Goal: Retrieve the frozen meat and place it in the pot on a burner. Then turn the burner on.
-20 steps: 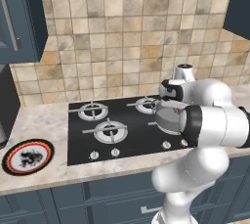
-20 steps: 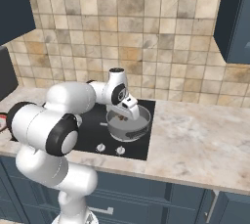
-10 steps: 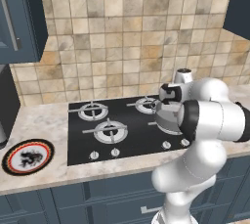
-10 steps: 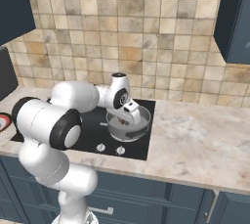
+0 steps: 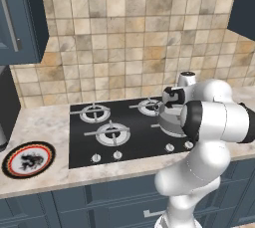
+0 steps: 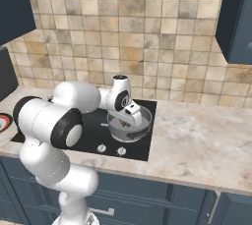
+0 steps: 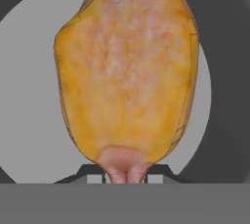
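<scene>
Leftmost, well apart from the pot (image 6: 130, 126), a patterned plate (image 5: 28, 159) lies on the counter, while over the pot's grey inside on the cooktop (image 5: 124, 132) the gripper (image 7: 127, 176) hangs with its fingers clamped on the frozen meat (image 7: 128, 71).

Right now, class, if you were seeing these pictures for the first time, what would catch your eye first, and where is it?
The big white arm bends over the black cooktop, its pincer down in the grey pot at the cooktop's right end. In the hand view the orange-yellow frozen meat looms, pinched in the shut pincer above the pot's grey inside. A red-ringed plate lies far left.
</scene>
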